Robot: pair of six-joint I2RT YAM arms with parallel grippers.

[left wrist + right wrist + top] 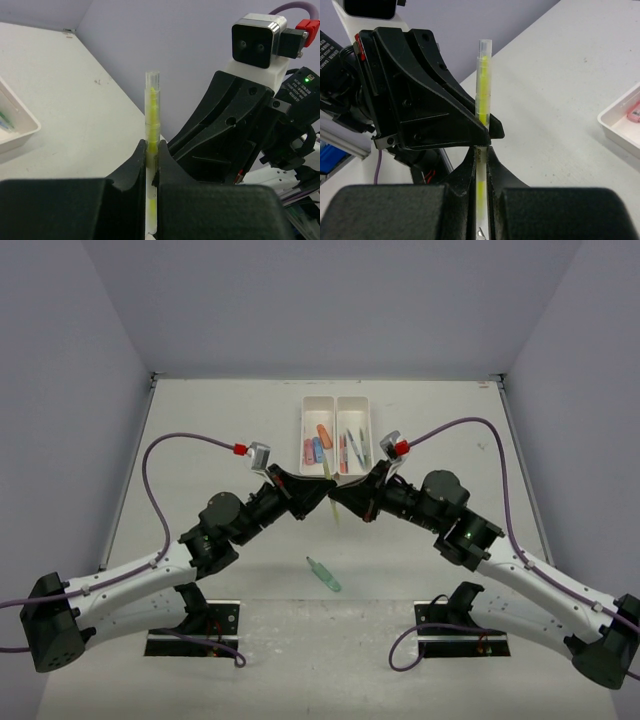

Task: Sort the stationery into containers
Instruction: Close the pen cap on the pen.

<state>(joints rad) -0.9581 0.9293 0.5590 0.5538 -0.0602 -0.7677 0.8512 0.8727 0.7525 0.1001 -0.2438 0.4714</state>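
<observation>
Nearest the bases, a green piece (323,575) lies alone on the table (220,430). Farther out, the left gripper (324,493) and right gripper (337,497) meet tip to tip, each pinched tight on the same yellow pen (334,521), its ends sticking out past both. Beyond, the tray (320,405) holds pink, blue and orange pieces (318,449) in its left compartment and thin pens (352,448) in its right.

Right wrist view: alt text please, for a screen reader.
A yellow pen stands upright in frame, clamped by the right gripper at the bottom and by the left gripper just above it. Behind lies the white table, with a corner of the white tray holding a pink piece at right.
</observation>
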